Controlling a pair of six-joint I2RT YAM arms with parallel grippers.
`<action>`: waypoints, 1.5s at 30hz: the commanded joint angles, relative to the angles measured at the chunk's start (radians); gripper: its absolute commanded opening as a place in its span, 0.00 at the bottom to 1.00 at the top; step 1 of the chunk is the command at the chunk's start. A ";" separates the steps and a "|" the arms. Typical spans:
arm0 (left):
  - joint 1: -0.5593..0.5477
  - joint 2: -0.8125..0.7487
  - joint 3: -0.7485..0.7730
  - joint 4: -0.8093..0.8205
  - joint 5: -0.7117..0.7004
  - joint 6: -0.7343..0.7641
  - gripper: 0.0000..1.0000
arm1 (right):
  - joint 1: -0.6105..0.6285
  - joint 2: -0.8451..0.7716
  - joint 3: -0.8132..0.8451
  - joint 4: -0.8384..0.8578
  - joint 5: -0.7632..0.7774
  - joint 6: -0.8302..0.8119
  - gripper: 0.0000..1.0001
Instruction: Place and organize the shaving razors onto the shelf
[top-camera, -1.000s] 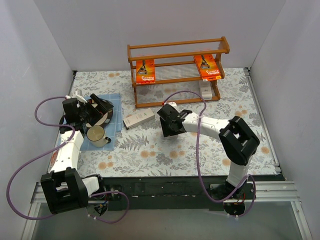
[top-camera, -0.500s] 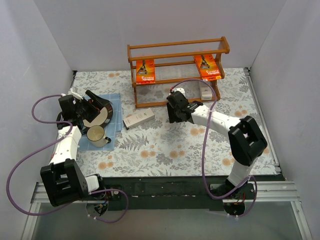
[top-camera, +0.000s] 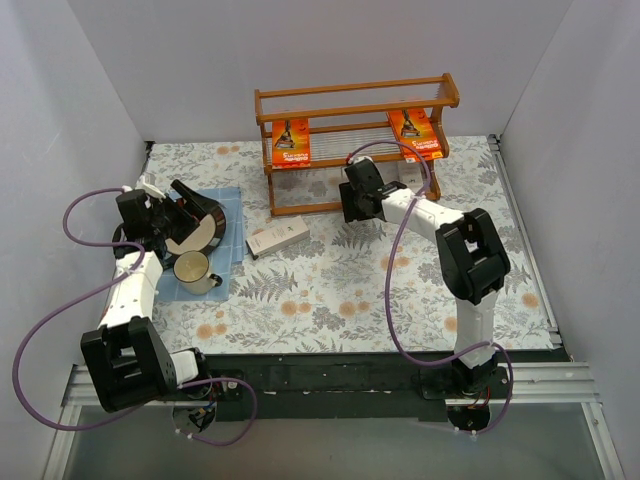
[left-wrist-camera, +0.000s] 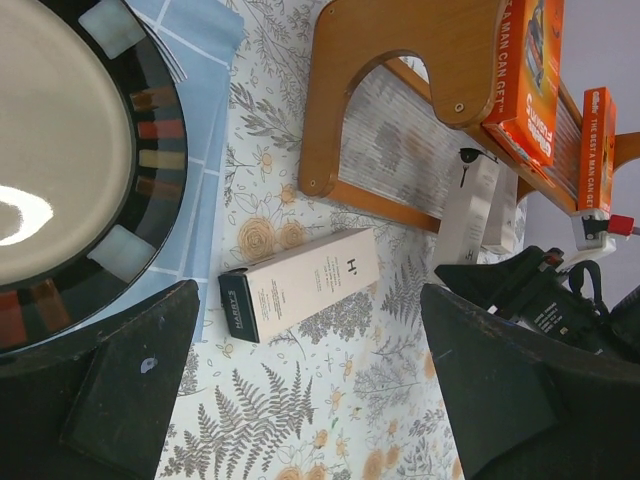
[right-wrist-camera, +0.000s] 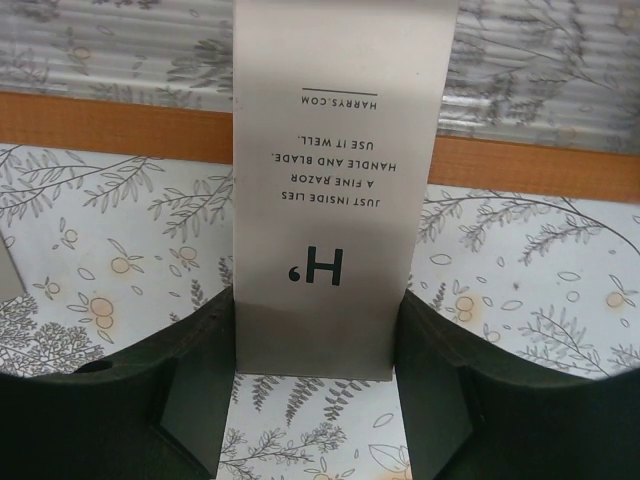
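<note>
Right tool (right-wrist-camera: 318, 345) clamps a white box (right-wrist-camera: 335, 180), far end over the lower front rail of the shelf (right-wrist-camera: 100, 125). Likely risk: end snags rail or rods, box pivots in grip, falls short.

- Bright, even overhead light in the top view; only soft, faint shadows on the cloth just in front of the shelf (top-camera: 355, 140).
- No blown-out patches on the pale walls behind the shelf; a little greyer toward the corners.
- In the left wrist view, a hard white glare spot on the plate (left-wrist-camera: 150, 130), far left of the shelf.
- Same view: near-black, underexposed, soft-edged fingers (left-wrist-camera: 120, 390) of the left gripper (left-wrist-camera: 308, 300), below the shelf.
- In the right wrist view, crisp print on the white box (right-wrist-camera: 335, 200), in front of the shelf's slightly softer rail.
- Dark and blurred along the bottom edge: fingers (right-wrist-camera: 150, 400) of the right gripper (right-wrist-camera: 318, 320).
</note>
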 joint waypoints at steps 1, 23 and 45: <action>0.008 0.017 0.026 -0.003 0.011 0.023 0.93 | 0.012 0.012 0.058 0.069 -0.042 -0.037 0.47; 0.009 0.040 0.017 0.017 0.017 0.014 0.93 | -0.010 0.081 0.116 0.079 0.056 -0.037 0.56; 0.011 0.049 0.007 0.018 0.019 0.019 0.93 | -0.025 0.085 0.148 0.083 0.067 -0.051 0.73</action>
